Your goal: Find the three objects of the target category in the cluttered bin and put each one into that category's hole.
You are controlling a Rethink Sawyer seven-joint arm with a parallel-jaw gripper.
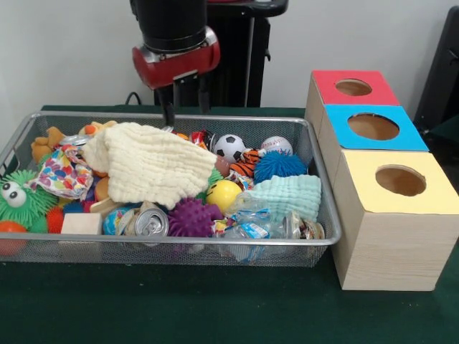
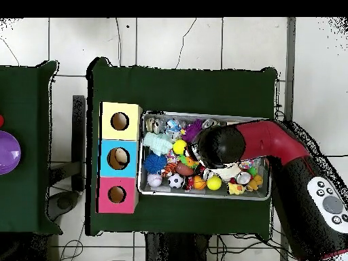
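The wire mesh bin (image 1: pixel 324 188) is full of toys. Crumpled clear bottles with a pale blue tint (image 1: pixel 247 228) lie at its front right corner, one more (image 1: pixel 300 228) beside them; how many there are I cannot tell. My gripper (image 1: pixel 186 109) hangs open and empty over the bin, left of centre, above a cream cloth (image 1: pixel 147 163). The blue-panelled hole (image 1: pixel 373 127) is in the middle box at the right. In the overhead view my arm (image 2: pixel 219 145) covers the gripper over the bin (image 2: pixel 204 198); the blue hole (image 2: pixel 118 158) shows there too.
A silver can (image 1: pixel 151 223), a purple spiky ball (image 1: pixel 189 216), a yellow ball (image 1: pixel 223 193), a mint cloth (image 1: pixel 290 195), a soccer ball (image 1: pixel 229 147) and a green fuzzy toy (image 1: pixel 18 197) fill the bin. Red-panelled (image 1: pixel 353 87) and yellow-panelled (image 1: pixel 400 180) holes flank the blue one.
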